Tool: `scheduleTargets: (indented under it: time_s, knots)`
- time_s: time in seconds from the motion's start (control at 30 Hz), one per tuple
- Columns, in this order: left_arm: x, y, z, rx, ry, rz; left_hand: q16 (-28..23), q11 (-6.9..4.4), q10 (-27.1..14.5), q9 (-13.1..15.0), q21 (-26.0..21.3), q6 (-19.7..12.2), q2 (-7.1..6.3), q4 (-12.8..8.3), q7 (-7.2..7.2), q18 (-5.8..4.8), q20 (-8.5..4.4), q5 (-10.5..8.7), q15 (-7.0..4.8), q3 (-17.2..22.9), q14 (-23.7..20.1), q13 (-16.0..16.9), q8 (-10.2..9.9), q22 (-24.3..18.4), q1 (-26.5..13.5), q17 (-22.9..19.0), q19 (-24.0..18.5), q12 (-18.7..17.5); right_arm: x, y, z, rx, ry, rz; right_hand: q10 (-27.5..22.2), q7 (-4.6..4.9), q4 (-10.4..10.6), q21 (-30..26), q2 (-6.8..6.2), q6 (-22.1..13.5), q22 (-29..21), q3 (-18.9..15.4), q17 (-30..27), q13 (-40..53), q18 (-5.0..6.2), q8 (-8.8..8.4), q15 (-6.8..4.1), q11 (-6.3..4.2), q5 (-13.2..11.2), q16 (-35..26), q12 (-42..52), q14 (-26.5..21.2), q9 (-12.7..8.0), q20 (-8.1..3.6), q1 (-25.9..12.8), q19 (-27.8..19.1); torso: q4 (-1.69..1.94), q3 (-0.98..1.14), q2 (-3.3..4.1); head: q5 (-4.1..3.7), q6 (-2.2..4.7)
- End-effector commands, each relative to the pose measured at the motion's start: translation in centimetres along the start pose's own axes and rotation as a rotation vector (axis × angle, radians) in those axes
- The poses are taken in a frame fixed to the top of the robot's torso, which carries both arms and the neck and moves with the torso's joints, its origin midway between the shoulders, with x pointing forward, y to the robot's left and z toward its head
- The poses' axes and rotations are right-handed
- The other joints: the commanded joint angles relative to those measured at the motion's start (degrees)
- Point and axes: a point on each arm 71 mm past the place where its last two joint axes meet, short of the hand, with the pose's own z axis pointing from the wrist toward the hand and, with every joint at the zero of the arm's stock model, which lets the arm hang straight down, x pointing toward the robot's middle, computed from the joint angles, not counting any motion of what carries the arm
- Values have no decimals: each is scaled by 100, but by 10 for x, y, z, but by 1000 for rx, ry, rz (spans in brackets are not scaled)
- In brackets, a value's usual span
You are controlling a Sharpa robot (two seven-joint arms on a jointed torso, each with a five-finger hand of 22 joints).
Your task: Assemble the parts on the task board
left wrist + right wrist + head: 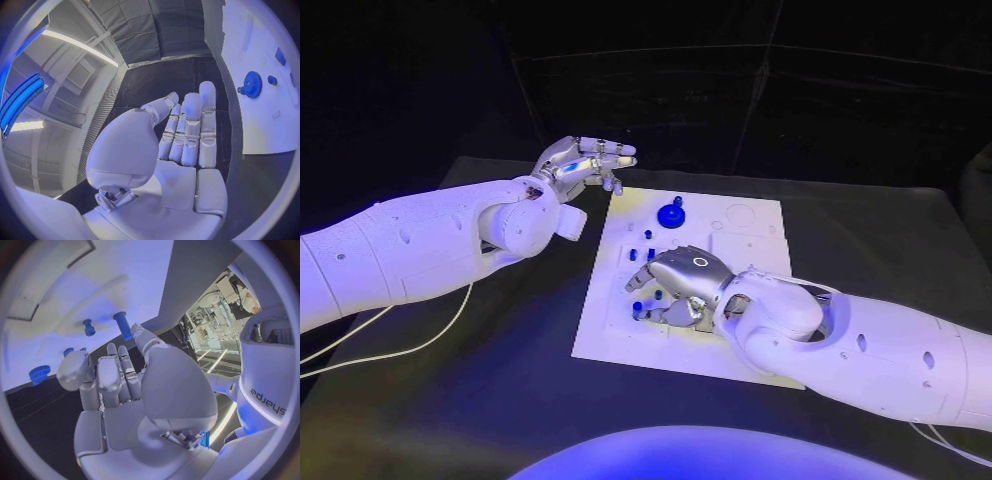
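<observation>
Black worktop point(473, 400) is occupied at centre frame by one white task board point(625, 345), long axis running bottom to top. One blue gear point(674, 214) lies flat at its upper part; small blue pegs point(646, 236) stand upright, too small to be counted. Left robot hand point(584, 160) is held empty, fingers extended, upper left of the board. Right robot hand point(678, 283) is curled over mid-board; nothing is held.

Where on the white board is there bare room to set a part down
Bare room: the white task board's far right corner, beyond the blue gear, and its near left corner. Crowded: the middle, where the silver right hand hovers over small blue pegs.
</observation>
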Motion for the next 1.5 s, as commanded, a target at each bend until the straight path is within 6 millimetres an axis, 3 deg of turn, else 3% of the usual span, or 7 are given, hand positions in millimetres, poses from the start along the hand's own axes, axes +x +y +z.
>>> scheduleTargets:
  time_s: [0.03,0.27,0.4,0.5,0.6,0.83,1.5]
  knots:
    - [1,-1,0,3,11,-7,2,8,-49,-2,-29,-55,15,-29,-4,75,0,28,-4,-11,-34,-3,24,-4,38,-9,-48,26,-11,-8,-15,25,-74,87,30,-14,32,-27,58,-42,-20,-154,-26,19,98,15,5,-16,41,-37,100,0,15,-23,36,-37,-12,-10,-16,-97,46]
    - [-2,-1,-2,1,8,-5,4,8,-53,-1,-28,-57,14,-36,-4,76,0,28,-4,-11,-37,-3,26,-3,43,-13,-50,32,-28,-49,-64,245,-63,348,1358,-91,455,322,5,68,554,-864,617,364,-6,121,-140,-215,489,366,992,171,51,-139,-514,238,-66,-33,-54,-515,181]
    - [-5,1,-5,-6,2,-1,4,8,-53,-1,-27,-57,14,-36,-4,76,0,28,-4,-11,-37,-3,27,-3,44,-14,-50,33,-32,-70,-95,366,-31,435,1982,-297,558,565,77,338,924,-1216,778,1068,-71,400,-331,-438,611,512,1983,205,127,-322,-500,402,-127,-31,-72,-709,223]
    - [-5,2,-6,-10,4,0,4,8,-52,-1,-27,-56,14,-37,-4,76,0,28,-4,-12,-38,-2,28,-3,43,-14,-50,35,-35,-84,-117,441,-7,448,2016,-412,649,641,219,445,1031,-1492,873,3262,-104,658,-451,-493,686,602,4048,221,181,-388,-466,454,-178,-43,-90,-812,241]
    - [-5,4,-7,-14,6,1,6,7,-48,0,-26,-53,13,-36,-5,75,1,27,-4,-16,-39,-1,32,-3,40,-16,-51,42,-38,-94,-133,506,2,418,2053,-437,775,699,335,462,1131,-1749,1132,5031,-111,880,-441,-541,941,760,5585,253,236,-423,-494,491,-244,-44,-110,-856,225]
    - [-5,6,-9,-20,8,2,6,7,-48,0,-26,-53,13,-36,-5,75,1,27,-4,-16,-39,-1,32,-3,40,-16,-51,42,-41,-105,-153,645,21,303,2102,-460,1032,756,519,419,1236,-2089,1415,6055,-129,1172,-450,-577,1107,924,6384,277,338,-442,-578,526,-328,-30,-129,-915,220]
    - [-6,7,-11,-21,9,2,10,7,-46,1,-26,-50,9,-33,-6,75,2,27,-2,-25,-40,1,38,-2,29,-20,-53,52,-20,-104,-142,709,144,202,2299,-470,1519,889,529,284,1502,-2498,1986,6753,-180,1415,-452,-584,1055,1200,6853,358,443,-456,-790,631,-326,-40,-120,-834,161]
